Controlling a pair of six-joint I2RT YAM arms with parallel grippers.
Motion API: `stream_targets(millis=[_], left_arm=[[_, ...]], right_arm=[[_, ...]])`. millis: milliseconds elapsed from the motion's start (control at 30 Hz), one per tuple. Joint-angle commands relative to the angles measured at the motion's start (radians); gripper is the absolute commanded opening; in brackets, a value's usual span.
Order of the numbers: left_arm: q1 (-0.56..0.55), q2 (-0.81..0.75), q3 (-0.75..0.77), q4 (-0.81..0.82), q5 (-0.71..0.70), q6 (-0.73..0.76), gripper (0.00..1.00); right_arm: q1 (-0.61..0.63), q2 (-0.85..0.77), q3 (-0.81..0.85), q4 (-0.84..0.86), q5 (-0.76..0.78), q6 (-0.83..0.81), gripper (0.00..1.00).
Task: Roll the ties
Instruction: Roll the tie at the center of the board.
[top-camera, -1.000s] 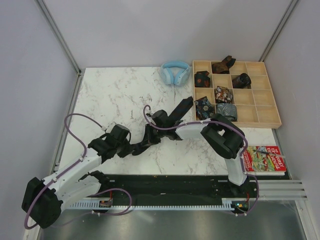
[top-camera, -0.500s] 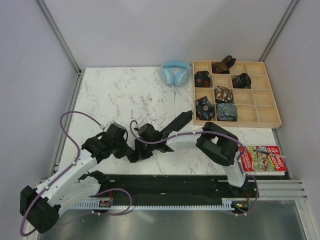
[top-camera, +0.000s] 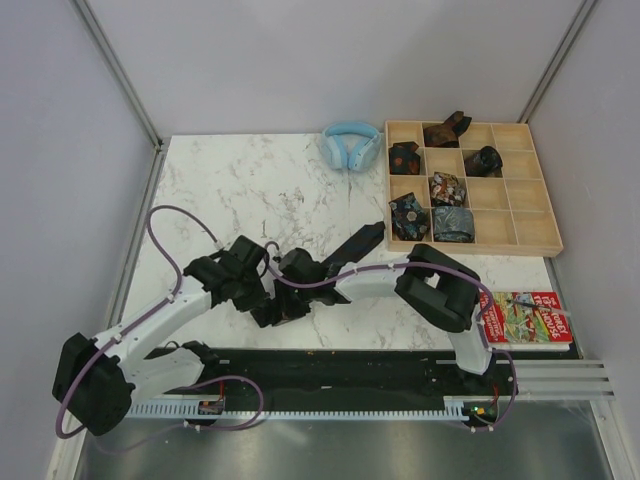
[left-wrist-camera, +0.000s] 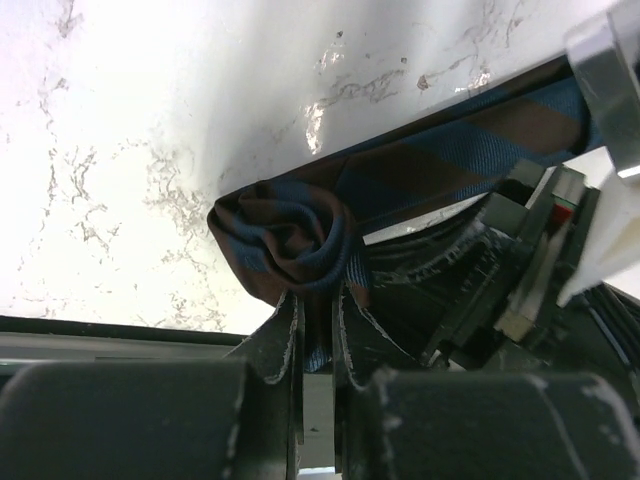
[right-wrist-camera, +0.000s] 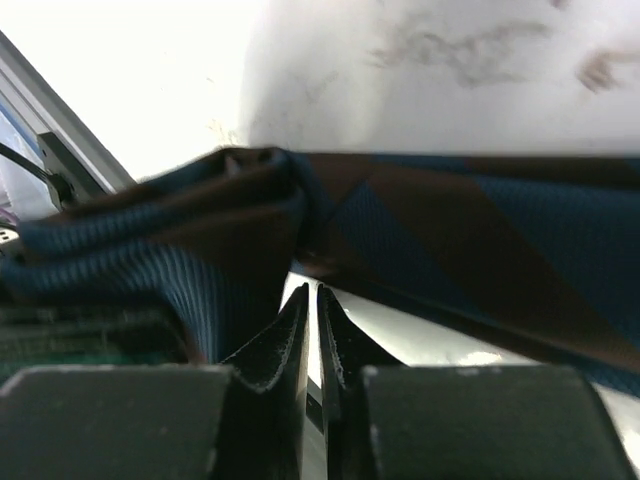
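A brown-and-blue striped tie (top-camera: 357, 241) lies slantwise on the marble table, its near end wound into a small roll (left-wrist-camera: 295, 245). My left gripper (left-wrist-camera: 317, 325) is shut on the fabric at the bottom of that roll; blue cloth shows between its fingers. In the top view it sits at the roll's left (top-camera: 264, 293). My right gripper (right-wrist-camera: 311, 292) is shut, with only a thin bright slit between its fingers. Its tips rest against the tie's underside (right-wrist-camera: 470, 240) where the roll begins. From above, the right gripper (top-camera: 288, 297) sits close beside the left one.
A wooden compartment tray (top-camera: 510, 248) at the back right holds several rolled ties (top-camera: 446, 187). Light blue headphones (top-camera: 350, 145) lie to its left. A colourful book (top-camera: 530, 318) rests by the right arm's base. A black strip (top-camera: 340, 368) runs along the near edge.
The right gripper has drawn the tie's near end leftward and toward the front edge. The left gripper has barely moved; the right one has come in beside it at the roll.
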Motion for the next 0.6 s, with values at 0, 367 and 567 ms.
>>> stream_targets(millis=[0,367,567], left_arm=[[0.0,0.053,0.049,-0.008,-0.052,0.067,0.02],[-0.008,0.159,0.107,-0.003,-0.076,0.072,0.02],[-0.02,0.23,0.144,0.016,-0.078,0.078,0.07]], right_arm=[[-0.032,-0.091,-0.06,-0.024,0.023,-0.03,0.14],[-0.153,-0.295,-0.209,-0.149,0.061,-0.118,0.18],[-0.182,-0.335,-0.253,-0.156,0.063,-0.141,0.18]])
